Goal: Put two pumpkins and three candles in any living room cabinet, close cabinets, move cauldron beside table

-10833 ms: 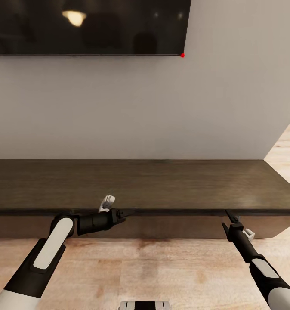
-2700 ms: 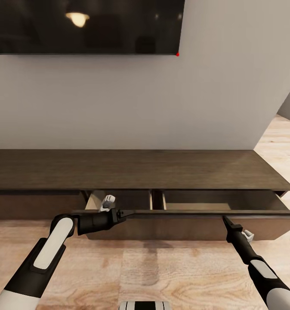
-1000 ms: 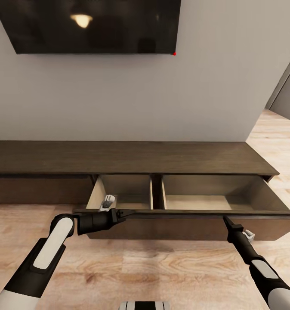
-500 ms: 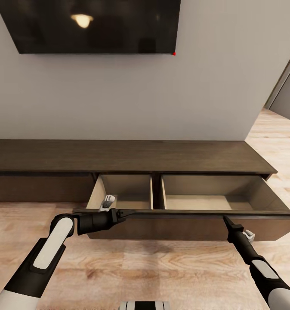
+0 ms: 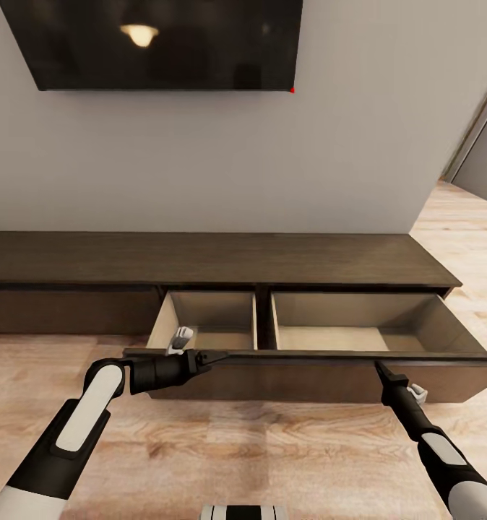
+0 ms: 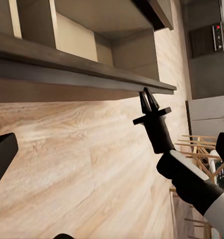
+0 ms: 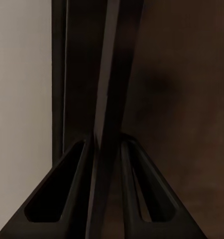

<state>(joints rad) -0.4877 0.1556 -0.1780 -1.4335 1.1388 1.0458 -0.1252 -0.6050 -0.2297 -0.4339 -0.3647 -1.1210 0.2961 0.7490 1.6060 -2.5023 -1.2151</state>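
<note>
1 claw [image 5: 206, 356] [image 5: 380, 370] on cabinet [image 5: 222, 260] drawer-front

The cabinet [image 5: 222, 260] is finished in dark brown wood grain, and its open drawer [image 5: 330, 325] is lined in pale beige. The floor [image 5: 272, 448] is patterned in light wood planks.

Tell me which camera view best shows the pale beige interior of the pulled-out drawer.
The head view: the pale beige drawer interior lies open from above, both compartments bare. The left wrist view catches part of it obliquely; the right wrist view has just the dark drawer-front edge.
</note>
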